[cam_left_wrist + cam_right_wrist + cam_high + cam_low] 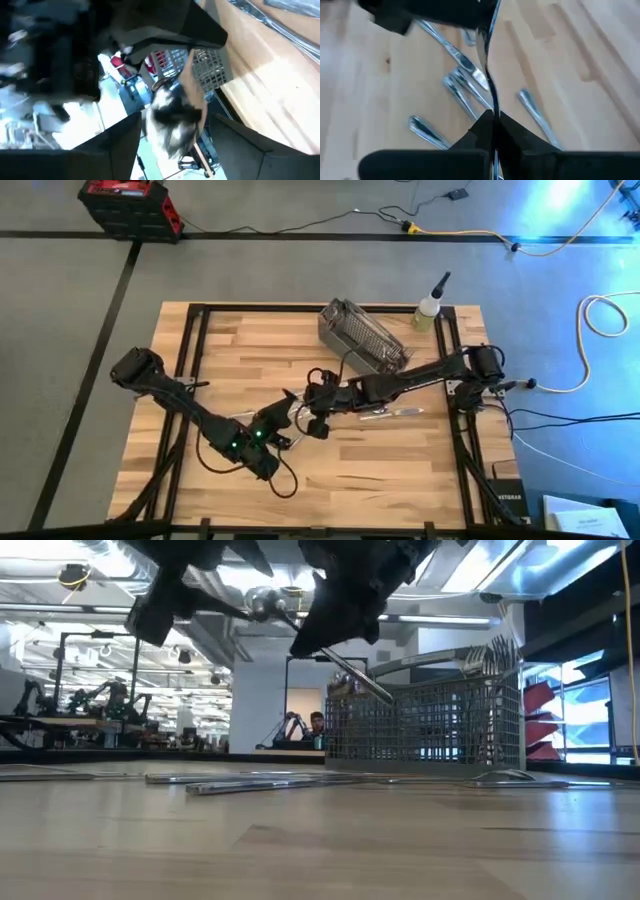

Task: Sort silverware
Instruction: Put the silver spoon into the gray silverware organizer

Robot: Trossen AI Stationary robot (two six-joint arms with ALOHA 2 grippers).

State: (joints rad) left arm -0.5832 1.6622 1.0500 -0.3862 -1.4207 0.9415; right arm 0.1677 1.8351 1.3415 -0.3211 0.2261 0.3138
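Note:
A silver spoon [330, 655] hangs in the air over the table's middle, with my right gripper [492, 117] shut on it. Its bowl [262, 602] is the higher end. My left gripper [175, 120] is open, one finger on either side of the bowl [172, 112]; I cannot tell whether they touch it. Several loose pieces of silverware [465, 65] lie flat on the wood below. The mesh basket [365, 340] stands at the far middle, with fork tines [490, 655] sticking up above its rim. My right gripper pinches the spoon's handle [490, 95] between its two fingers, about midway along it. The handle's free end [390, 695] sticks out below the hold. The spoon is lifted clear of the table and tilted, bowl end up.
More silverware [395, 413] lies right of the grippers and some [240, 417] left of them. A small bottle [430, 310] stands at the far right corner beside the basket. A red toolbox [130, 205] sits on the floor beyond the table.

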